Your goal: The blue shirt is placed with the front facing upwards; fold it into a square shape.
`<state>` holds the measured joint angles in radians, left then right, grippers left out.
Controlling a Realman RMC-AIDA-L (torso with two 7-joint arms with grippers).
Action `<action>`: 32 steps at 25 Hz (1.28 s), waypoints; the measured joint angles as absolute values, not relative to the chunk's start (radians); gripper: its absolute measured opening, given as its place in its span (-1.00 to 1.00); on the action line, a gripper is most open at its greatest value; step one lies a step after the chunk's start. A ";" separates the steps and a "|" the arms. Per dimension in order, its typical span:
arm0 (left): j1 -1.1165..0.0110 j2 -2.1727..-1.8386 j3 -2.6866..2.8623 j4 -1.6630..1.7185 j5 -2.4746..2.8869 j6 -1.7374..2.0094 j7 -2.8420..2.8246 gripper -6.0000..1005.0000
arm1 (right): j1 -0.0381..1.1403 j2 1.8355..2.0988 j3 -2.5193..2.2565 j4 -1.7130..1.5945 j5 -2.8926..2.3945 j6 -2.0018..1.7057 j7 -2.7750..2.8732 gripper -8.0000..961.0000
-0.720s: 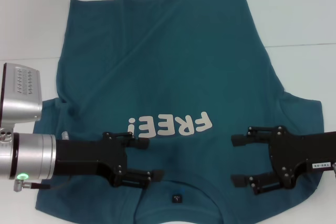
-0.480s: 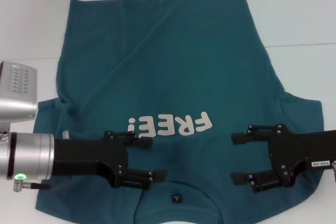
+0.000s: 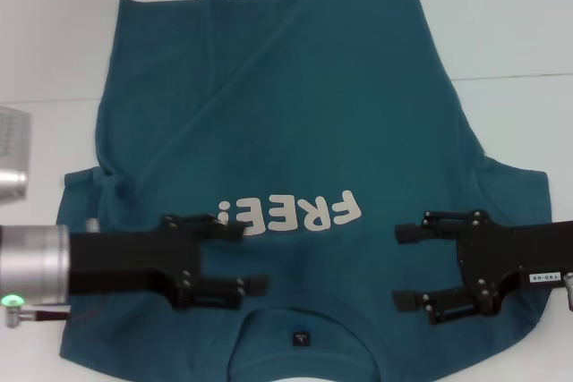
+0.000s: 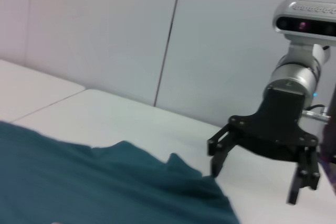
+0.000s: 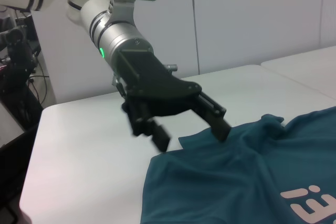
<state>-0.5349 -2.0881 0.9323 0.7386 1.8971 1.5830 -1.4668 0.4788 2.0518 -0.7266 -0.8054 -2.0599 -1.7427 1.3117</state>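
Observation:
The blue shirt (image 3: 286,114) lies spread out, front up, on the white table (image 3: 510,24). Its white "FREE!" lettering (image 3: 291,214) and the small dark neck label (image 3: 302,338) are near me. My left gripper (image 3: 251,257) is open above the shirt's chest, just left of the neck. My right gripper (image 3: 399,267) is open above the shirt to the right of the neck. The left wrist view shows the shirt (image 4: 79,182) and the right gripper (image 4: 254,182). The right wrist view shows the shirt (image 5: 252,177) and the left gripper (image 5: 191,136) above its sleeve edge.
The white table shows bare around the shirt, with a seam line (image 3: 519,76) across it on the right. A pale wall (image 4: 105,35) stands behind the table. Dark equipment (image 5: 16,56) stands off the table's near side.
My left arm has drawn back to the left and slightly up, its fingers still open. The right gripper and the shirt have barely moved.

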 joint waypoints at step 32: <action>-0.512 -2.038 0.682 0.791 2.381 1.119 -2.194 0.70 | 0.472 2.074 -0.724 -0.805 -2.062 -1.736 1.327 0.93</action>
<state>-0.5121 -2.0381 0.6824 0.7908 2.3809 1.1186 -2.1938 0.4725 2.0739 -0.7240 -0.8046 -2.0617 -1.7364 1.3272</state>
